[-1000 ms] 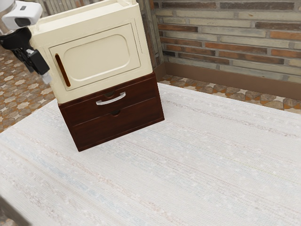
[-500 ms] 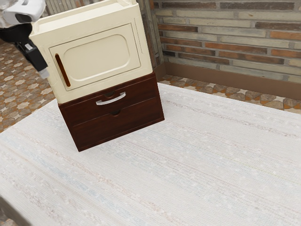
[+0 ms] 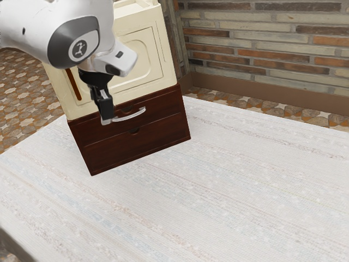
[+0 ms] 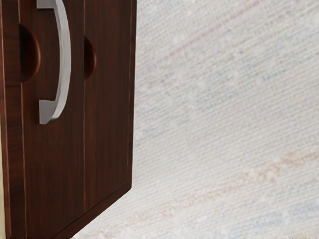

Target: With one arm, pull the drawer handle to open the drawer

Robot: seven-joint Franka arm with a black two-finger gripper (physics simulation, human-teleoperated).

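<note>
My gripper (image 3: 106,121) hangs in front of the dark wooden drawer unit (image 3: 136,144), its tips at the exterior view's left end of the silver curved handle (image 3: 131,116). Whether its fingers touch the handle cannot be told. The upper drawer carrying that handle sits flush in the unit. In the wrist view the silver handle (image 4: 64,64) stands out from the brown drawer front (image 4: 50,164), with nothing around it.
A cream cabinet (image 3: 155,60) with a brown door handle (image 3: 72,82) rests on top of the drawer unit. A pale striped cloth (image 3: 218,191) covers the table. Behind stands a brick wall (image 3: 262,49).
From beside the cream cabinet, my arm has swung toward the exterior view's right and lower, bringing the gripper in front of the drawer unit. The drawers have not moved.
</note>
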